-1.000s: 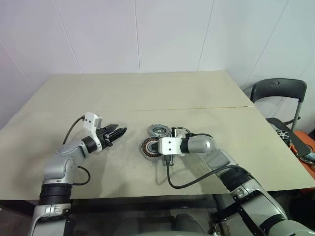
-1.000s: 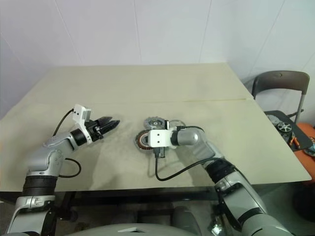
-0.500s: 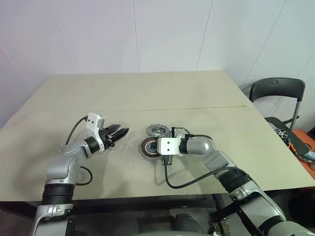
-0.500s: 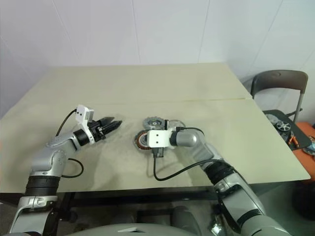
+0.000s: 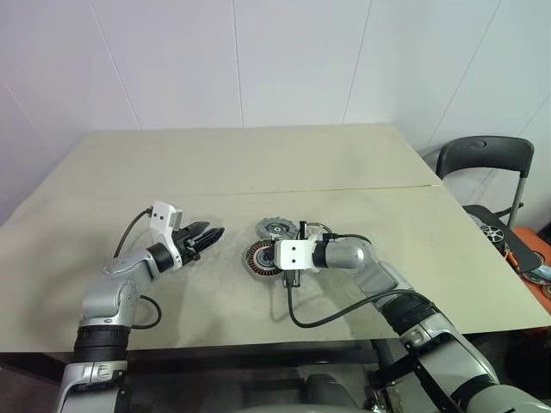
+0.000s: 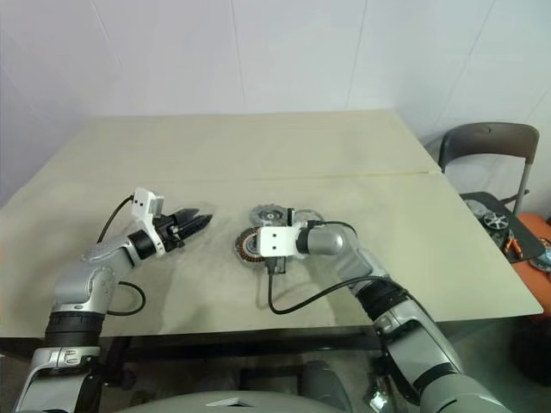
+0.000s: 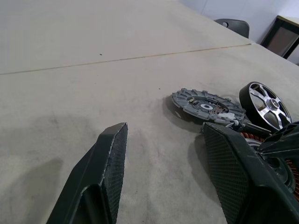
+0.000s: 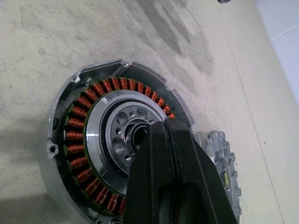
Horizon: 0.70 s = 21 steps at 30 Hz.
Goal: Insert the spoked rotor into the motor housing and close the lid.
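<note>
On the table [image 5: 258, 163], right end effector [image 8: 161, 140] unmoved, fingers together over motor housing [image 8: 88, 154], left end effector [image 5: 211, 234] unmoved, apart.

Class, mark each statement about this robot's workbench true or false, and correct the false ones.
1. The left pincer is open and empty. True.
2. The right pincer is wide open. False: it is shut, with its tips over the motor housing's centre.
3. The motor housing lies flat on the table. True.
4. A lid covers the motor housing. False: its copper windings are exposed.
</note>
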Tool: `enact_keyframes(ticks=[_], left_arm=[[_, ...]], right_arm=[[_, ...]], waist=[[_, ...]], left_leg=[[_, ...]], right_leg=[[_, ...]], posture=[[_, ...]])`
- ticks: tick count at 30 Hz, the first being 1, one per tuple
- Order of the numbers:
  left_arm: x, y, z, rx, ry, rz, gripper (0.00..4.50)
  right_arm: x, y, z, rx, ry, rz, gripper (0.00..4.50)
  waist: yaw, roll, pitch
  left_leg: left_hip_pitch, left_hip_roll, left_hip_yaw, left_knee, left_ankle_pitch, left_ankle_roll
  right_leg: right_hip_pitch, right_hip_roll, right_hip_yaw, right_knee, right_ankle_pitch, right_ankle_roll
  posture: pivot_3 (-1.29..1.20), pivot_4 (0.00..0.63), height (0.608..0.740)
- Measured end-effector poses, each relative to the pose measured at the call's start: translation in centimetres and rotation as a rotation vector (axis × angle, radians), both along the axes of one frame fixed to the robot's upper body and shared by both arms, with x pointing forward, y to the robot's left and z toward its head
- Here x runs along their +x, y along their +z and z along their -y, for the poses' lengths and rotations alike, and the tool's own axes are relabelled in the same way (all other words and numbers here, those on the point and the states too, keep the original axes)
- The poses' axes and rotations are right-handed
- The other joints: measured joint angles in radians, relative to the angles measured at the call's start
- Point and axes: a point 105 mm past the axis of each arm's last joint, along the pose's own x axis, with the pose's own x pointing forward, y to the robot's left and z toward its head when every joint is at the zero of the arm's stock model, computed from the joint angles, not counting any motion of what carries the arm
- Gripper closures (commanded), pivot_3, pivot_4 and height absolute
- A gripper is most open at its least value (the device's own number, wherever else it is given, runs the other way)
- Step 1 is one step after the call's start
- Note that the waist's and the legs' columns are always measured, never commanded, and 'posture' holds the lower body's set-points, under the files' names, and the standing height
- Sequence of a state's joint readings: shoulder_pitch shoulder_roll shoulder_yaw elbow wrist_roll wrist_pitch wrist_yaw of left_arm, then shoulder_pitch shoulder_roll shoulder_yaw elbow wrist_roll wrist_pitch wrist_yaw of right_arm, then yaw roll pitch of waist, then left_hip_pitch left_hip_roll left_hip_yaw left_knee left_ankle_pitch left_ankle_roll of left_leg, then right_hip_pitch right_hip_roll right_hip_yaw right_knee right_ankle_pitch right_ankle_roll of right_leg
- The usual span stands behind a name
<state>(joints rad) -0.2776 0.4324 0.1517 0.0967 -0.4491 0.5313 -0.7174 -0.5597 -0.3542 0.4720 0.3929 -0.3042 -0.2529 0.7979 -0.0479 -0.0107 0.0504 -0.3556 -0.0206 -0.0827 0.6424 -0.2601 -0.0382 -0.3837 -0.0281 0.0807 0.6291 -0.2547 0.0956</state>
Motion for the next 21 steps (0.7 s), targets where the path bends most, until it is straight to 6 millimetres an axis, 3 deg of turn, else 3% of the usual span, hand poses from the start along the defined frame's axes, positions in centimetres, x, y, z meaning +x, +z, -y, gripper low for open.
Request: enact_keyframes(ticks=[10,17,21], left_arm=[[-0.1,-0.1,-0.1,-0.004,0.004,-0.004,1.78],[-0.1,-0.3,-0.1,-0.008,0.007,-0.007,1.78],[-0.2,-0.3,-0.1,-0.009,0.011,-0.009,1.78]], right_arm=[[-0.2,0.1,-0.2,-0.008,0.03,0.007,4.47],[-0.3,-0.3,-2.3,0.023,0.047,-0.016,4.47],[0.0,-0.3,-2.3,0.031,0.035,-0.013,4.47]], waist=[[-0.002,0.0,0.0],[-0.024,0.0,0.0],[-0.024,0.0,0.0]], left_leg=[[0.0,0.0,0.0,-0.001,0.0,0.0],[0.0,0.0,-0.001,-0.006,0.0,0.0],[0.001,0.0,-0.001,-0.01,0.001,-0.001]], right_leg=[[-0.001,0.0,0.0,0.0,0.0,0.0],[-0.004,0.0,0.001,0.0,0.0,0.0],[-0.005,0.001,0.0,0.0,0.0,0.0]], posture=[[0.0,0.0,0.74],[0.0,0.0,0.74],[0.0,0.0,0.74]])
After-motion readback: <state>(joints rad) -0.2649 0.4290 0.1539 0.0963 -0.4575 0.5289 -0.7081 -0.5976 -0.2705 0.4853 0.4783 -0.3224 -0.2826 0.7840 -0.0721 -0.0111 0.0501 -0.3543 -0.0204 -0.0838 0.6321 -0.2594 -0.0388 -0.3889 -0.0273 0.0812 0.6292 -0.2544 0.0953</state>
